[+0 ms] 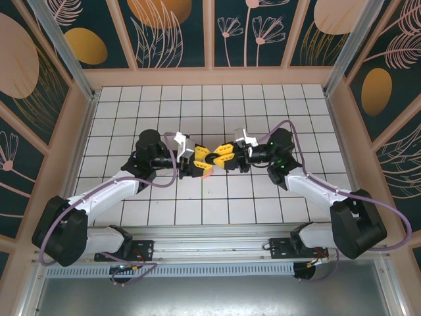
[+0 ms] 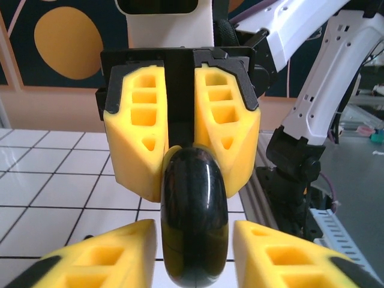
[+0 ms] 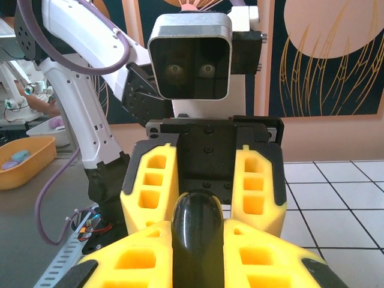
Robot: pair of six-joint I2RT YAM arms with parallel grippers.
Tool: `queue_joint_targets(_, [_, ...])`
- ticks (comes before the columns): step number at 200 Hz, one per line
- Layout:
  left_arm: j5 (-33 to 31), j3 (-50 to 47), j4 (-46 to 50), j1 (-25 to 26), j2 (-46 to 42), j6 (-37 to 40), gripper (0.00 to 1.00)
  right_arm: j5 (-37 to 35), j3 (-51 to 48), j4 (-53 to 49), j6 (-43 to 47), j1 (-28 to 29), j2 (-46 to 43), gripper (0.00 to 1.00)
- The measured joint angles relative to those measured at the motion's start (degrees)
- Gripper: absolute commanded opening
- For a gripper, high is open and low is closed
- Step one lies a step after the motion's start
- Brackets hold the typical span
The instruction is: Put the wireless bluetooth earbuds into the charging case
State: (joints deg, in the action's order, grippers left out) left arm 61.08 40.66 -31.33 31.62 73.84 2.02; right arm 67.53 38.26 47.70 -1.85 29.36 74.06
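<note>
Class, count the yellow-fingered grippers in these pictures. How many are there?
2. The left gripper reaches in from the left and the right gripper from the right, meeting at a black disc. None seems hidden.

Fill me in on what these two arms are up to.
Both arms meet over the middle of the table. The right gripper is shut on a flat black disc, held edge-on. The left gripper has its fingers on either side of the same disc, but it is unclear whether they grip it. It looks like a handover. A small salmon-pink thing peeks out just on the near side of the fingers.
</note>
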Motion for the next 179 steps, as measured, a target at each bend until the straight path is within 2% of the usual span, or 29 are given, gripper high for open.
queue_joint_targets(19, [-0.02, 0.00, 0.04, 0.00, 0.00, 0.04, 0.29, 0.02, 0.00, -0.09, 0.00, 0.00, 0.00, 0.13])
queue_joint_targets(36, [-0.22, 0.00, 0.11, 0.00, 0.00, 0.15, 0.27, -0.02, 0.00, -0.26, 0.00, 0.02, 0.00, 0.29])
queue_joint_targets(49, [-0.37, 0.02, 0.37, 0.00, 0.00, 0.37, 0.27, -0.48, 0.00, -0.74, 0.31, 0.07, 0.00, 0.35])
queue_joint_targets(179, [-2.75, 0.09, 3.50, 0.22, -0.02, 2.47, 0.26, -8.02, 0.00, 0.22, -5.99, -2.16, 1.07, 0.40])
